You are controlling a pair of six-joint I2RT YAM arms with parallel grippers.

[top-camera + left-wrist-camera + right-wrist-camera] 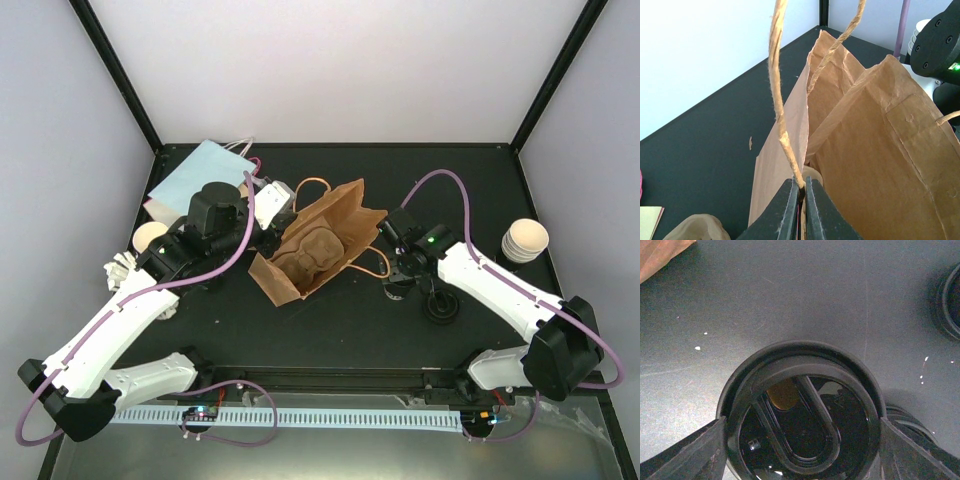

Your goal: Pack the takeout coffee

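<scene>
Two grips at once. My left gripper is pinched flat on the twine handle of the brown bag, with only the cord between the jaws. My right gripper stands wide, its fingers set against opposite sides of the round black lid. I cannot tell what is under it.

Bare table lies open beyond that lid, between the bag's corner at far left and a second lid at the right edge. The bag's mouth gapes past my left fingers.

The paper is matte, creased kraft, the cord rough and frayed. The lid is glossy plastic with an oval recess. A stack of cups, cream inside, sits near the right wall. One open cup stands near the pale-blue bag.
</scene>
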